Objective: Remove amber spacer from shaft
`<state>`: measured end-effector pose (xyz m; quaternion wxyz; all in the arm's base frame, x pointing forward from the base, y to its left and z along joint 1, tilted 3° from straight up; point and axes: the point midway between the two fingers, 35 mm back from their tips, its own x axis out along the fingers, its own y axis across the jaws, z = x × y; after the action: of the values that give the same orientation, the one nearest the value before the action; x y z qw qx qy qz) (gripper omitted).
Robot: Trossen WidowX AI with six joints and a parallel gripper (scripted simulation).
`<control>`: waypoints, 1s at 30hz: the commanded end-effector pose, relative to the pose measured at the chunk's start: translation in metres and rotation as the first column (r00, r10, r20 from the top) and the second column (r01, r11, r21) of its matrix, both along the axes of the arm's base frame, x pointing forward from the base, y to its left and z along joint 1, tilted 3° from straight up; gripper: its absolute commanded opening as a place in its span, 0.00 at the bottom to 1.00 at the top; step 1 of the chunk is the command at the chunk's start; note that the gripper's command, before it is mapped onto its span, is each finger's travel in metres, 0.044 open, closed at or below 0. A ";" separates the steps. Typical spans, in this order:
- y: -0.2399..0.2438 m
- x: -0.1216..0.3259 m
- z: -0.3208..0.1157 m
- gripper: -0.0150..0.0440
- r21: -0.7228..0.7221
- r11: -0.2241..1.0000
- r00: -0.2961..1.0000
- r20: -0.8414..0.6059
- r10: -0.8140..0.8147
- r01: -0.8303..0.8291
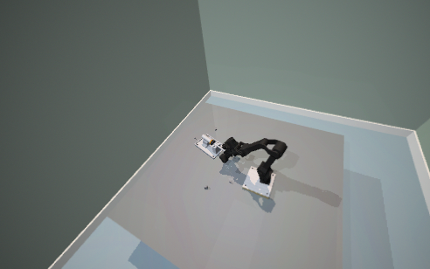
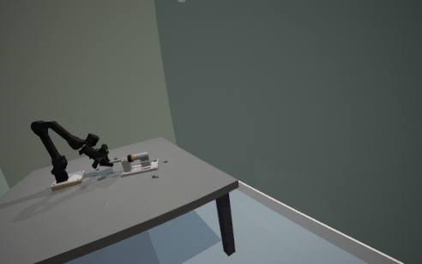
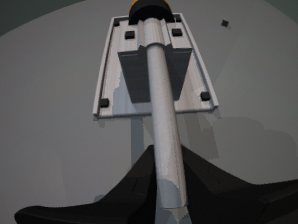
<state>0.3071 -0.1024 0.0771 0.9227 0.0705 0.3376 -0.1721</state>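
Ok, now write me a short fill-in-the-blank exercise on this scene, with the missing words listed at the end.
1. The gripper is shut on the pale ____.
2. The amber spacer sits right next to a ring-shaped part coloured ____.
3. In the wrist view, the small loose piece on the table is coloured ____.
4. The arm's base plate stands on the ____.

Missing words: shaft; black; black; table
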 end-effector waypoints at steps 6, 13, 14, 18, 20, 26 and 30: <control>0.000 -0.001 0.000 0.25 0.000 1.000 1.000 0.000 -0.004 0.004; 0.001 -0.002 0.000 0.25 0.001 1.000 1.000 0.000 -0.004 0.004; 0.001 -0.002 0.000 0.25 0.001 1.000 1.000 0.000 -0.004 0.004; 0.001 -0.003 0.000 0.25 0.001 1.000 1.000 0.000 -0.004 0.004; 0.001 -0.003 0.000 0.25 0.001 1.000 1.000 0.000 -0.004 0.004; 0.001 -0.004 0.000 0.25 0.001 1.000 1.000 0.000 -0.004 0.004; 0.001 -0.004 0.000 0.25 0.001 1.000 1.000 0.000 -0.004 0.004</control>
<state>0.3035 -0.1009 0.0767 0.9227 0.0706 0.3378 -0.1720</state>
